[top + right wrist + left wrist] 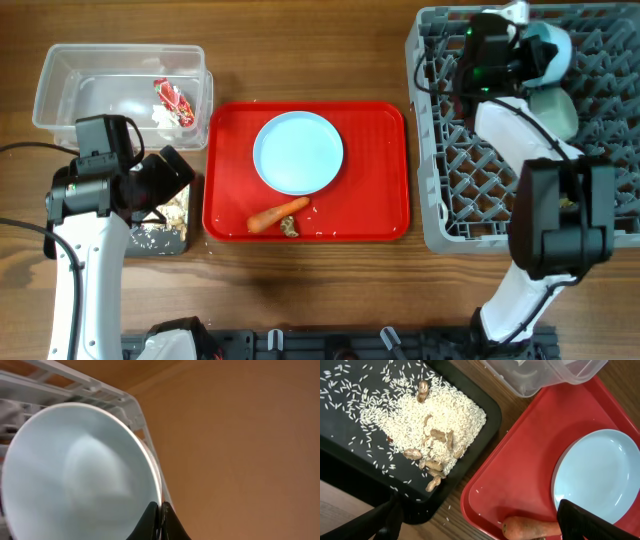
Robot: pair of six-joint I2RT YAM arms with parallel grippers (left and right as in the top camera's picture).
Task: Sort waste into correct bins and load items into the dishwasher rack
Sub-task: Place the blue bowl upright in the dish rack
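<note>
The light blue plate (298, 151) lies on a red tray (385, 215), with the orange carrot (277, 214) and a brown scrap (290, 228) at its front. My left gripper (172, 178) is open and empty; in the left wrist view (487, 527) it hangs over the black tray's (350, 467) edge, with the carrot (527, 527) on the red tray to the right. Rice and brown scraps (432, 425) lie in the black tray. My right gripper (160, 515) is shut on the rim of the small light blue bowl (75, 475) over the dishwasher rack (440, 215). The mint green bowl (556, 110) sits in the rack. Cup and spoon are out of view.
The clear tub (60, 75) at the back left holds the red wrapper (172, 97) and white tissue (160, 117). The black tray (160, 240) lies between the tub and the table's front edge, partly under my left arm. Loose rice grains lie on the red tray.
</note>
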